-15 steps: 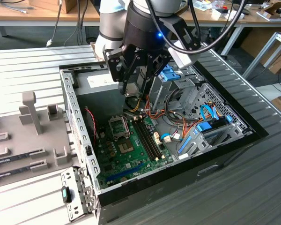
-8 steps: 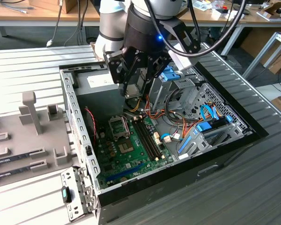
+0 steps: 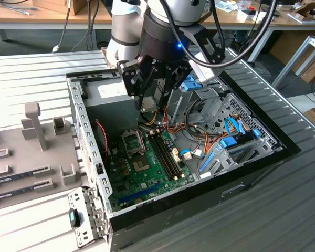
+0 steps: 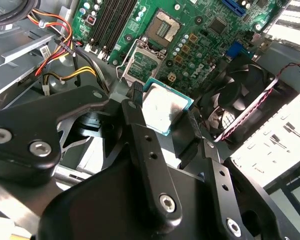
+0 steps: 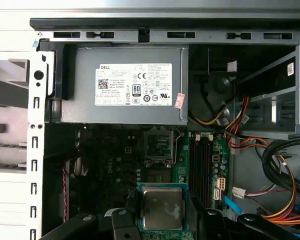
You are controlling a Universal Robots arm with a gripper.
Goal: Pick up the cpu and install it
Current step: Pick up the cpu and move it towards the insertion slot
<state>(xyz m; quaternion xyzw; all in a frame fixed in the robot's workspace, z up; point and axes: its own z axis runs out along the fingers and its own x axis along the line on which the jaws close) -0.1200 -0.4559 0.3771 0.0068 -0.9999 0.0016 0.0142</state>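
Two cpu [image 4: 165, 106] edges covered by gripper [image 4: 161, 113] fingers [image 4: 190, 137]. Exterior view: arm [image 3: 168, 37] blocks part of power supply [image 3: 106, 94] and everything just beside it.

Smooth metal, glossy green, matt black

The cpu [image 5: 162, 209] has a smooth silvery metal top, a bit dull, with a thin green rim. The gripper [image 4: 162, 105] is matt black with shiny little screws. The board [image 4: 190, 45] is glossy green. The case [image 3: 86, 136] is bare grey metal. The big box [image 5: 130, 65] inside is dull grey metal with a white paper sticker. The wires [image 4: 60, 22] are smooth coloured plastic. The fan [image 4: 235, 95] is black plastic. The table [image 3: 304, 210] looks like ribbed grey metal.
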